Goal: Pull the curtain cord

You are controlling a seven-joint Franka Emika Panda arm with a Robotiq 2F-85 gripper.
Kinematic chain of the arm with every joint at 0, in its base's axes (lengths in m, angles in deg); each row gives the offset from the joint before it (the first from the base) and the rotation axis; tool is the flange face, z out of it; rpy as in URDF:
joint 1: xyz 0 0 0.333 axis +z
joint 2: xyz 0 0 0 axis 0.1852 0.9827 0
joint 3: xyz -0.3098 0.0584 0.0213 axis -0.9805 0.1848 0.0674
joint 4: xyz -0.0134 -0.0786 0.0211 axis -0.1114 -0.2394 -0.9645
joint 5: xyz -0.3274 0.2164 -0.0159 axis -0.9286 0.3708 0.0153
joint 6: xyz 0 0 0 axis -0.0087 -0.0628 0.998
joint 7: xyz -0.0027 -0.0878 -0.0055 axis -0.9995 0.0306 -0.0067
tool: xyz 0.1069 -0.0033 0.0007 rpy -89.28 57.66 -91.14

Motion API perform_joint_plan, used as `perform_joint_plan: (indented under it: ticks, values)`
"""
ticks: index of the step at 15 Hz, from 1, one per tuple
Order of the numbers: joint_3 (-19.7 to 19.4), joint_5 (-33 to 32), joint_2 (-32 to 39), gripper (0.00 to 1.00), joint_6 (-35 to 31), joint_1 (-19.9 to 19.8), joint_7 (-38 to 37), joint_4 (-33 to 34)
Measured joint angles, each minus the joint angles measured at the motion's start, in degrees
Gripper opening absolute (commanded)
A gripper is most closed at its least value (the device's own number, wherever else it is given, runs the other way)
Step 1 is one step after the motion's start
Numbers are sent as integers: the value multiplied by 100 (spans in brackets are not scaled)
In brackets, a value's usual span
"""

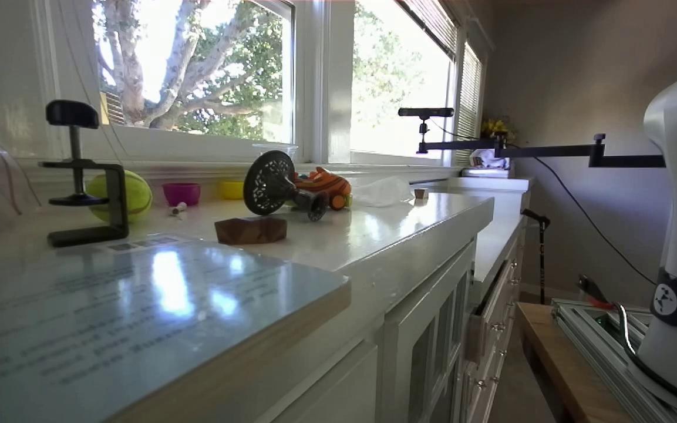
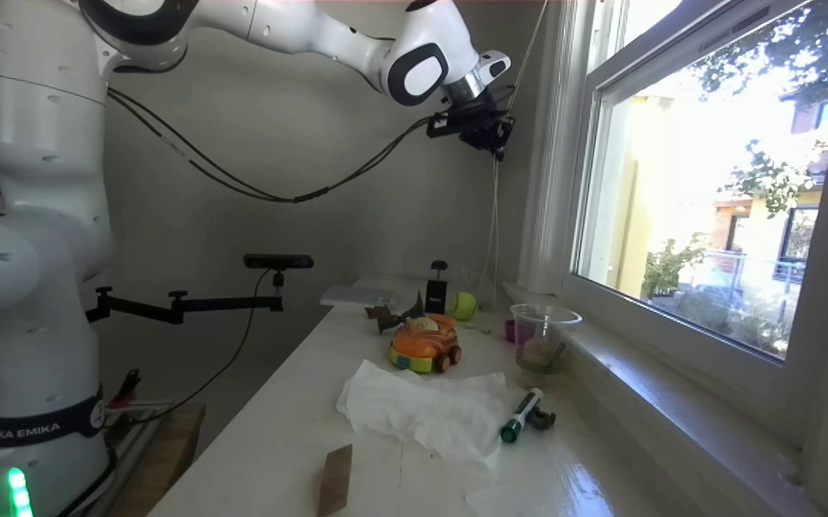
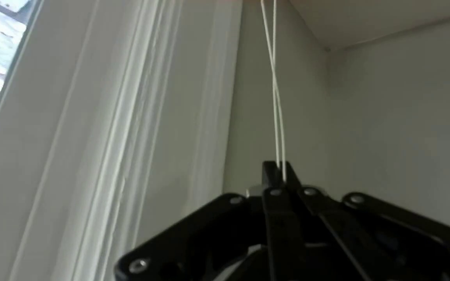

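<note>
The curtain cord is a pair of thin white strands. In the wrist view the cord [image 3: 274, 86] comes down from the top, its strands crossing, and runs between the black fingertips. My gripper [image 3: 280, 168] is shut on it, with both strands pinched between the fingers. In an exterior view my gripper [image 2: 500, 149] is high beside the window, pointing down. There the cord [image 2: 494, 215] runs up past the gripper and hangs below it to the counter as slightly spread strands. My gripper is out of view in an exterior view where only faint cord strands show at the left.
The window frame [image 2: 557, 143] stands right beside the gripper. Below on the white counter [image 2: 277, 445] are a tennis ball [image 2: 464, 306], a black clamp [image 2: 436, 294], an orange toy car [image 2: 424, 345], a clear plastic cup [image 2: 543, 337] and a crumpled white sheet [image 2: 424, 409].
</note>
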Motion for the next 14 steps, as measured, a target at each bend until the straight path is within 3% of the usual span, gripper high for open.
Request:
perform_joint_plan:
  ticks: [4, 14]
  values:
    - [121, 302, -75, 0, 163, 6, 445, -139]
    - [169, 312, -111, 0, 180, 11, 1078, -140]
